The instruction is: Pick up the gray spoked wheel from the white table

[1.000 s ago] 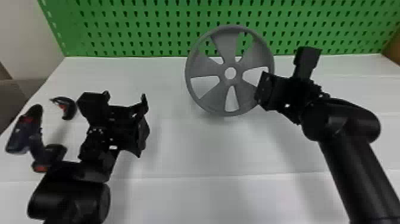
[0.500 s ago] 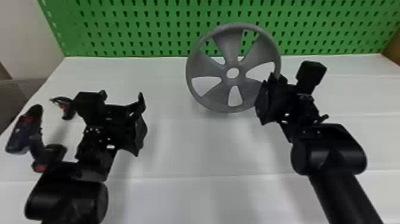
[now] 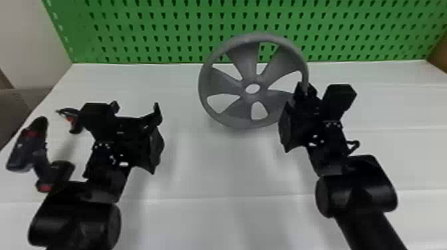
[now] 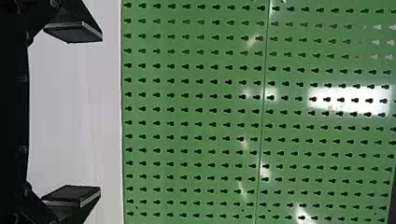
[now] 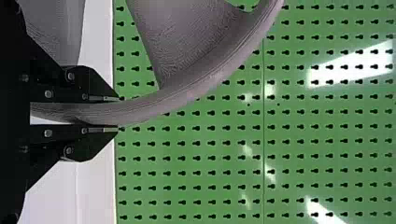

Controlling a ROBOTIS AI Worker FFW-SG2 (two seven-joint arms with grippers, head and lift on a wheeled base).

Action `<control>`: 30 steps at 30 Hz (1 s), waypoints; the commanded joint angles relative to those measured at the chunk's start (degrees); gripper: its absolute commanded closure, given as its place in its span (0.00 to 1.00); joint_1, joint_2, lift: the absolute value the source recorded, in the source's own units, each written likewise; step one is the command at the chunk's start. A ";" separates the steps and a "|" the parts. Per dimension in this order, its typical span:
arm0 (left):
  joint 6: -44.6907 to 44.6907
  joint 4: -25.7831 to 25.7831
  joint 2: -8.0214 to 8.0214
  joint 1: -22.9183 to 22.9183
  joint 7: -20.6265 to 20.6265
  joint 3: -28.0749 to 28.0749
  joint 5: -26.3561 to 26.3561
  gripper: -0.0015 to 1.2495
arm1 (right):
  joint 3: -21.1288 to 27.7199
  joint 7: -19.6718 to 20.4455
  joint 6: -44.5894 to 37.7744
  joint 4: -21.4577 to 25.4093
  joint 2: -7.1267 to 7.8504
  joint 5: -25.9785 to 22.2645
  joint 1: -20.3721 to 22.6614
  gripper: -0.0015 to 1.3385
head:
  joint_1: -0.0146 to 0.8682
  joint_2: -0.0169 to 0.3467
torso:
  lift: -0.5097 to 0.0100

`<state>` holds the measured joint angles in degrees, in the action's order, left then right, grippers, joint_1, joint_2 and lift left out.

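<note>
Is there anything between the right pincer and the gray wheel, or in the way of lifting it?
Nothing visible: the right pincer has its fingers closed on either side of the rim of the gray wheel. The way up looks free too; the green pegboard stands behind.

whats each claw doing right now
left claw: open, holding nothing
right claw: closed on the rim of the wheel
</note>
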<state>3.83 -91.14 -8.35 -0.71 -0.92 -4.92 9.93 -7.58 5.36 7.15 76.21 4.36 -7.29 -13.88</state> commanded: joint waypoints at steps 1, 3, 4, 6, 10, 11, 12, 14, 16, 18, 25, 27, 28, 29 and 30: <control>0.12 0.00 0.00 0.01 0.04 -0.18 0.44 0.10 | 0.20 0.00 3.83 -1.15 -0.67 0.43 1.05 0.87 | 0.89 0.14 | 0.77; 0.12 0.00 0.00 0.01 0.04 -0.18 0.70 0.10 | 0.29 0.00 5.50 -1.68 -0.94 0.52 1.31 0.87 | 0.89 0.14 | 0.77; 0.12 0.00 0.00 0.01 0.04 -0.18 0.70 0.10 | 0.38 0.00 5.94 -1.77 -1.02 0.52 1.40 0.87 | 0.89 0.14 | 0.77; 0.12 0.00 0.00 0.01 0.04 -0.18 0.70 0.10 | 0.46 0.00 6.21 -1.94 -1.11 0.52 1.49 0.87 | 0.89 0.14 | 0.77; 0.12 0.00 0.00 0.01 0.04 -0.18 0.70 0.10 | 0.20 0.00 6.21 -2.56 -1.20 -0.18 1.49 0.87 | 0.89 0.14 | 0.77; 0.12 0.00 0.00 0.01 0.04 -0.18 0.79 0.10 | 0.11 0.00 6.21 -2.56 -1.29 -0.45 1.58 0.87 | 0.89 0.14 | 0.77; 0.12 0.00 0.00 0.01 0.04 -0.18 0.79 0.10 | 0.20 0.00 6.21 -2.56 -1.29 -0.71 1.58 0.87 | 0.89 0.14 | 0.77; 0.12 0.00 0.00 0.01 0.04 -0.27 0.79 0.10 | 0.46 0.00 6.12 -2.56 -1.29 -0.80 1.66 0.87 | 0.89 0.14 | 0.77; 0.12 0.00 0.00 0.01 0.04 -0.36 0.79 0.10 | 0.55 0.00 6.03 -2.56 -1.29 -0.71 1.66 0.87 | 0.89 0.14 | 0.77; 0.12 0.00 0.00 -0.08 0.04 -0.36 0.79 0.10 | 0.46 0.00 6.03 -2.65 -1.20 -0.80 1.58 0.87 | 0.89 0.14 | 0.77; 0.12 0.00 0.00 -0.08 0.04 -0.36 0.79 0.10 | -0.06 0.00 5.41 -2.56 -1.11 -1.41 1.58 0.87 | 0.89 0.14 | 0.77; 0.12 0.00 0.00 -0.08 0.04 -0.36 0.79 0.10 | -0.15 0.00 5.15 -2.56 -1.20 -1.50 1.58 0.87 | 0.89 0.14 | 0.77; 0.12 0.00 0.00 -0.08 0.04 -0.36 0.79 0.10 | -0.15 0.00 5.15 -2.56 -1.20 -1.59 1.58 0.87 | 0.89 0.14 | 0.77; 0.12 0.00 0.00 -0.08 0.04 -0.36 0.70 0.10 | -0.15 0.00 5.06 -2.56 -1.20 -1.59 1.58 0.87 | 0.89 0.14 | 0.77; 0.12 0.00 0.00 -0.08 0.04 -0.36 0.70 0.10 | -0.15 0.00 5.06 -2.56 -1.11 -1.50 1.58 0.87 | 0.89 0.14 | 0.77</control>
<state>3.96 -91.14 -8.35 -0.79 -0.88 -5.29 10.70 -7.67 5.36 12.41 73.64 3.20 -8.73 -12.30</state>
